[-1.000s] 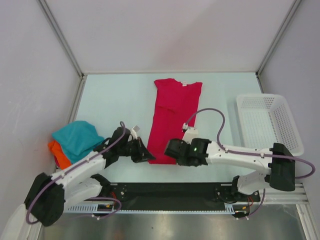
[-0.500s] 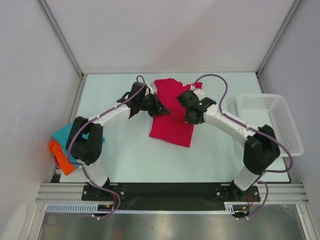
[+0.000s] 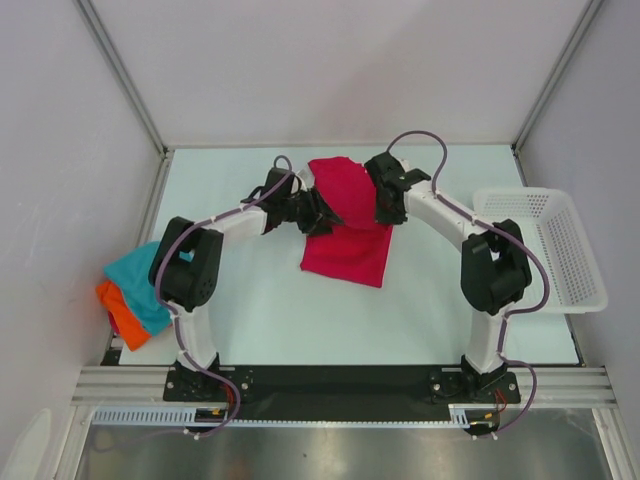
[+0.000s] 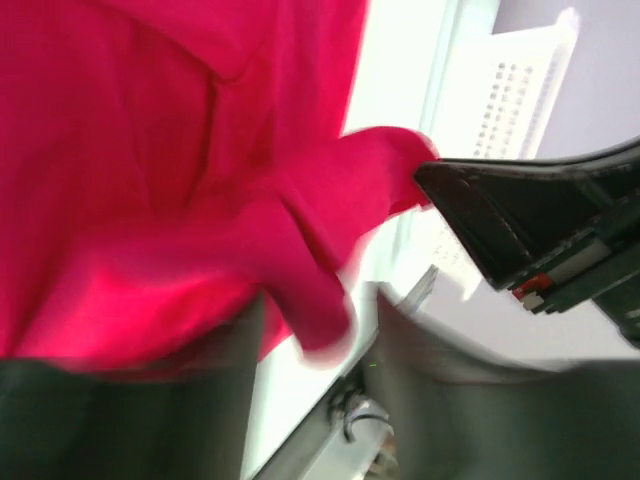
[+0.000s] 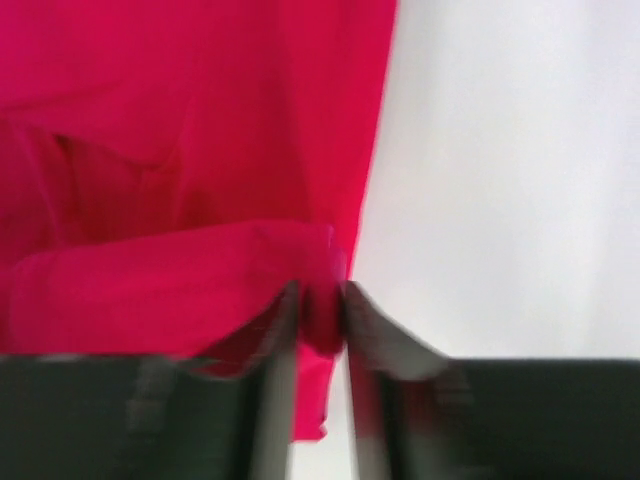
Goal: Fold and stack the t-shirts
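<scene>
T-shirts: four: crimson-pink t-shirt [image 3: 345, 250], teal t-shirt [image 3: 132, 282], orange t-shirt [image 3: 118, 315], red t-shirt mostly hidden under the orange one.
Mesh basket [image 3: 582, 292]: one.
Left end effector [image 4: 320, 300]: jaws parted around crimson-pink cloth.
Right end effector [image 5: 317, 300]: blurred, at edge of crimson-pink cloth, state cannot be told.

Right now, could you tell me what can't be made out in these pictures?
- Shape of orange t-shirt: top view, mostly under teal t-shirt.
- State of right end effector: blurred.
</scene>
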`<state>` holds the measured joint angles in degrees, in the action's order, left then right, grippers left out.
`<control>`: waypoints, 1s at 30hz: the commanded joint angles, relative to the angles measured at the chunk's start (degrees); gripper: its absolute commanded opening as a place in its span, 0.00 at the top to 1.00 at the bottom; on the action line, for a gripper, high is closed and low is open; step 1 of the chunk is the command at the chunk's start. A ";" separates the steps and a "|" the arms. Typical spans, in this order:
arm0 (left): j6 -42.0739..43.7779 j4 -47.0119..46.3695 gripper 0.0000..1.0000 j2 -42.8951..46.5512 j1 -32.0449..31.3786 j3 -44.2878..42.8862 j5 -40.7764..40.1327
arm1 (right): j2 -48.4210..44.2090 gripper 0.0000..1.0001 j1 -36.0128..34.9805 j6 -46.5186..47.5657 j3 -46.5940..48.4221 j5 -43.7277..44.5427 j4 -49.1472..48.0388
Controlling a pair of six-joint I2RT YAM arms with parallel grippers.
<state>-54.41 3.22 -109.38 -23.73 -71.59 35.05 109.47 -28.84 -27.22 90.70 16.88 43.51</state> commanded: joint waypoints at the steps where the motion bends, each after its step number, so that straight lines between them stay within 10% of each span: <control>1: -1.22 -2.17 0.23 -0.31 0.96 -2.32 1.87 | -0.14 0.62 2.82 4.37 2.20 -0.36 -1.67; 4: -0.08 -0.86 0.06 0.83 0.96 -2.15 0.46 | -0.40 0.55 3.35 5.60 2.47 -0.36 -1.41; 30: 3.52 -3.05 0.06 21.93 -0.18 29.57 -7.62 | -19.56 0.52 -16.33 -9.34 -26.71 2.53 -6.33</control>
<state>-52.40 2.22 -92.49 -23.55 -45.12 30.17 91.64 -42.89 -32.56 66.02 16.21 38.63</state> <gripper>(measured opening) 0.946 0.473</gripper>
